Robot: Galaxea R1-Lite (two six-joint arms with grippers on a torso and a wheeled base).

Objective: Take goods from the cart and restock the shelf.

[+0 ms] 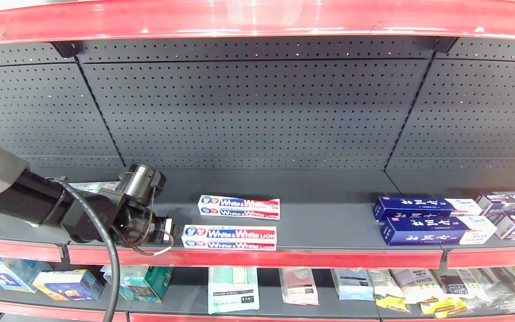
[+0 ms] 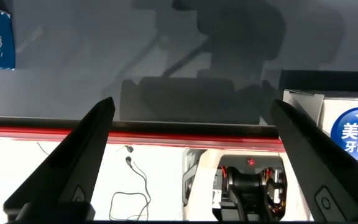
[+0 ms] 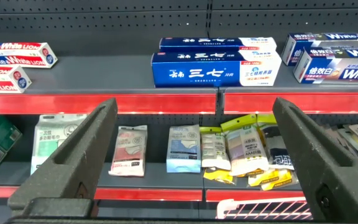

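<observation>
Left tool point(image 2: 192, 106) spread wide, toothpaste box point(image 1: 230, 237) just beside it

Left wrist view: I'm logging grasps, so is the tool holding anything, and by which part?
Nothing: the left tool is open and empty.

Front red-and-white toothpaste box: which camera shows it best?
The head view: the front red-and-white toothpaste box lies whole at the front edge of the shelf. The left wrist view catches one end close up; the right wrist view crops it at the picture's edge.
</observation>
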